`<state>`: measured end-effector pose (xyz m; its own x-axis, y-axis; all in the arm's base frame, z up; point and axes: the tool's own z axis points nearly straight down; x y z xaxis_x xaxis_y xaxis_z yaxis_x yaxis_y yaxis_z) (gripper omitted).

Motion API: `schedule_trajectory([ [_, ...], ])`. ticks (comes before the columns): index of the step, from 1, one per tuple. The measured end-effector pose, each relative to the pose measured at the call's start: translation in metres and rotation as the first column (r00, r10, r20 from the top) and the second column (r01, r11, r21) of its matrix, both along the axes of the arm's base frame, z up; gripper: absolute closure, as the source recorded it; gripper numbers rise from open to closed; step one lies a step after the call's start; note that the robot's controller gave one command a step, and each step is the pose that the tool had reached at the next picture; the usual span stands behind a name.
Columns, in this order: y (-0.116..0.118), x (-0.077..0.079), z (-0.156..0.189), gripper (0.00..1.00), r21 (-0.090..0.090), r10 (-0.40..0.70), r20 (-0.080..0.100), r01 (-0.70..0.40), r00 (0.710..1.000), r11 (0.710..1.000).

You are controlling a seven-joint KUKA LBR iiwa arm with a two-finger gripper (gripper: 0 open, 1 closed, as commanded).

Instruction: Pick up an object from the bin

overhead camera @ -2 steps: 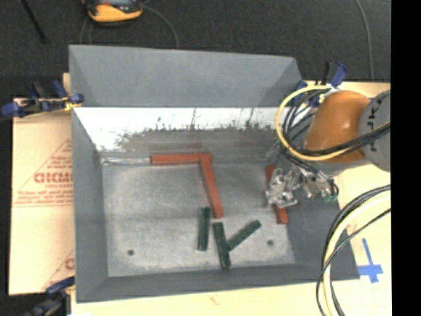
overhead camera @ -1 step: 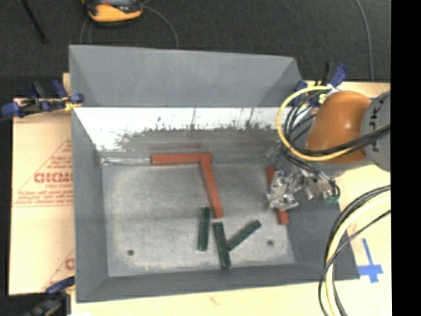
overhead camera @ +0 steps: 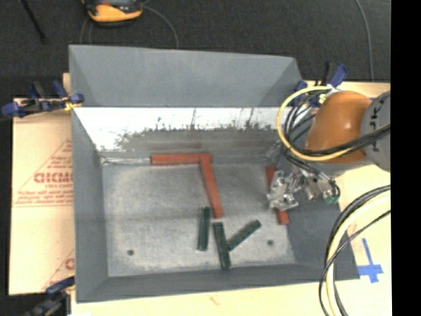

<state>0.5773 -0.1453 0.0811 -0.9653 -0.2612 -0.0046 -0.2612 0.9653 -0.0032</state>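
My gripper hangs at the bin's right side, low over the floor. A short red bar runs under it along the right wall, with its lower end showing below the fingers. The fingers sit around or just above this bar; whether they touch it I cannot tell. To the left lies an L-shaped red piece, its long arm running down the middle of the bin. Dark green bars lie near the front, lower left of the gripper.
The green bars form a loose group of three: one upright stick, one V-shaped pair. The bin's right wall is close beside the gripper. The arm's orange cover and cables hang over the right rim.
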Motion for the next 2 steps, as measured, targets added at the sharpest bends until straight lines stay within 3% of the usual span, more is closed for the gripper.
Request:
schedule_trajectory([
  [2, 0.0001, 0.0000, 0.0000, 1.00, 0.000, 0.004, 0.000, -0.004, 1.000, 1.000],
])
